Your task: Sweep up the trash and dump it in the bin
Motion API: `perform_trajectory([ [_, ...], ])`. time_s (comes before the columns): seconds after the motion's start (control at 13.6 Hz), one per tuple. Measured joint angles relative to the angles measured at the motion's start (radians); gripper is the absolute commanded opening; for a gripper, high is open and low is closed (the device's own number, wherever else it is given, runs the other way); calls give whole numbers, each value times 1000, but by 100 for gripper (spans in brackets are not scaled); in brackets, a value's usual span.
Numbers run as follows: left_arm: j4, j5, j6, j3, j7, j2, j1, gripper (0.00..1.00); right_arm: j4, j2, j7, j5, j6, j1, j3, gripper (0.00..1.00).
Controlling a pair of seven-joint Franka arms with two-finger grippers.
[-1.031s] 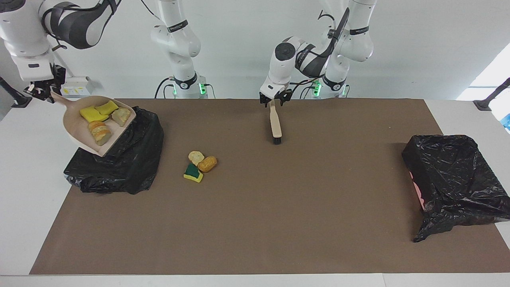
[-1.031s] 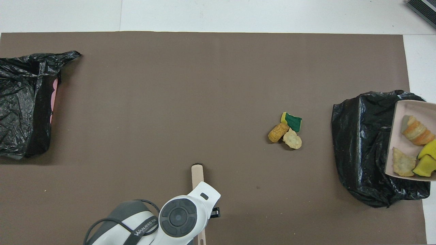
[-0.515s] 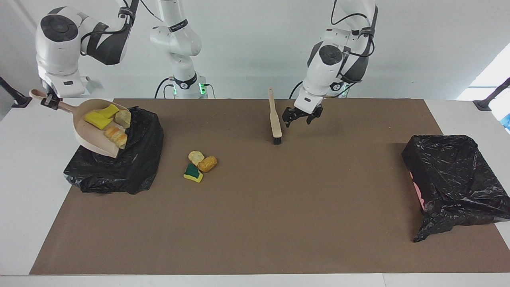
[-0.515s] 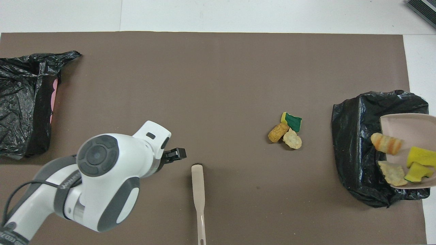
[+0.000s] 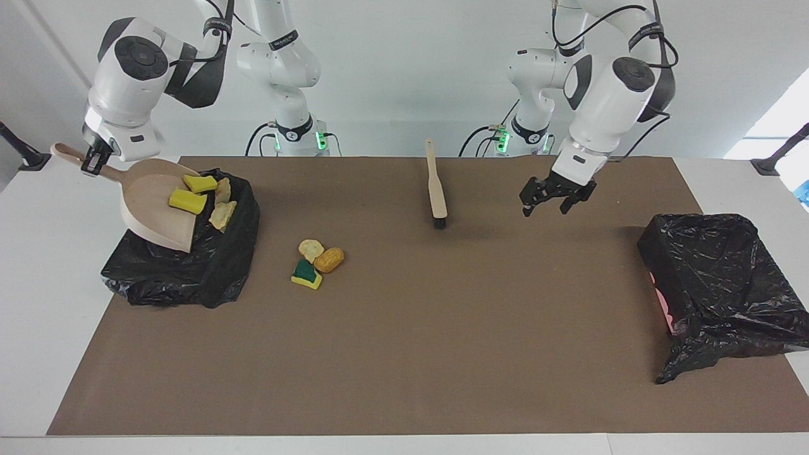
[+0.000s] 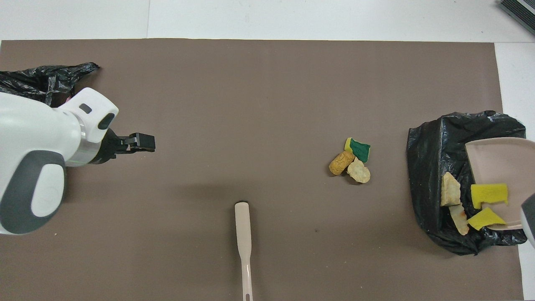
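Observation:
My right gripper [image 5: 93, 161] is shut on the handle of the beige dustpan [image 5: 152, 212], tipped steeply over the black-lined bin [image 5: 208, 272] at the right arm's end. Two yellow sponge chunks [image 6: 489, 194] sit at the pan's lip and bread-like lumps [image 6: 450, 195] are sliding onto the bag. Three more trash pieces [image 5: 316, 260] lie together on the mat beside the bin, one a green-topped sponge [image 6: 359, 149]. The brush [image 5: 436, 186] lies on the mat, bristles away from the robots. My left gripper [image 5: 547, 203] hangs open and holds nothing, over the mat beside the brush.
A second black bag-lined bin [image 5: 720, 284] stands at the left arm's end of the brown mat [image 5: 442, 347]. In the overhead view my left arm covers part of that bag [image 6: 42, 77].
My left gripper let go of the brush and swung away toward the left arm's end. My right gripper tipped the dustpan more steeply, and the trash slid down to its lip and onto the bag.

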Motion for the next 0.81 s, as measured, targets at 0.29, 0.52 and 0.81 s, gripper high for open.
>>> perform_trajectory([
  [0.29,131,10,-101,0,144,40,102,100,2,-4,78,-132,8,14,4,0],
  [0.52,236,60,-215,1,236,39,137,100,27,-5,145,-155,-10,69,7,0],
  [0.81,355,76,-316,2,261,24,187,100,132,-7,251,-8,-130,92,12,0],
])
